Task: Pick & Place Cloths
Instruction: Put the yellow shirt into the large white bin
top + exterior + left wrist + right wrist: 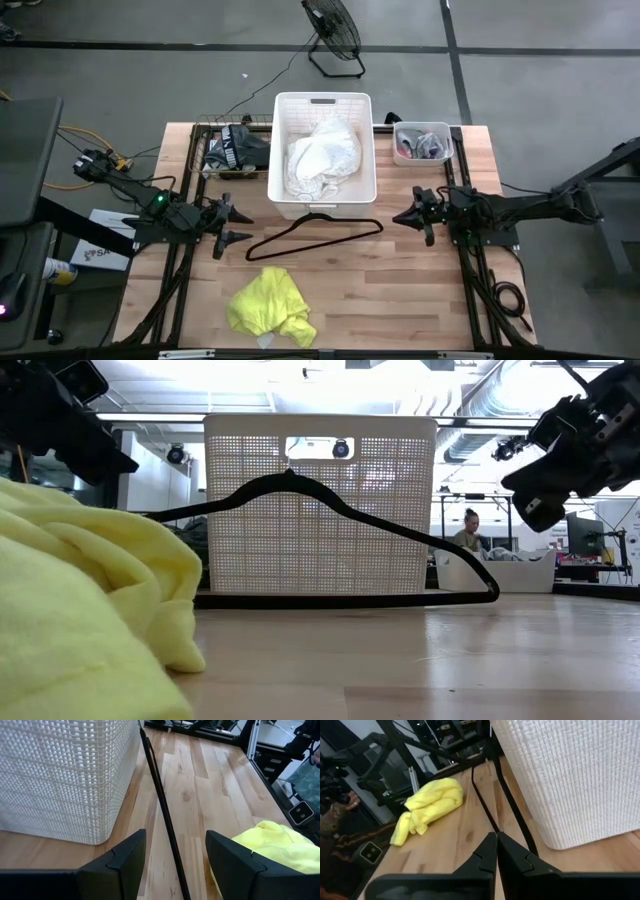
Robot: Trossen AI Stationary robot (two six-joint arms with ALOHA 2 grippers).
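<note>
A large white cloth (322,160) lies inside the white basket (285,110) at the table's far middle. A yellow cloth (270,305) lies bunched on the table near the front edge, also in the left wrist view (280,845) and the right wrist view (432,802). Dark cloths (238,148) fill a wire basket at the far left. My left gripper (243,224) hovers open left of the black hanger (315,235), holding nothing. My right gripper (398,217) is shut and empty, right of the hanger.
The hanger (330,520) leans with its hook end against the basket's near wall (320,510), its bar on the table. A small clear tub (422,142) with small pieces stands at the far right. Bare wood (400,300) lies right of the yellow cloth.
</note>
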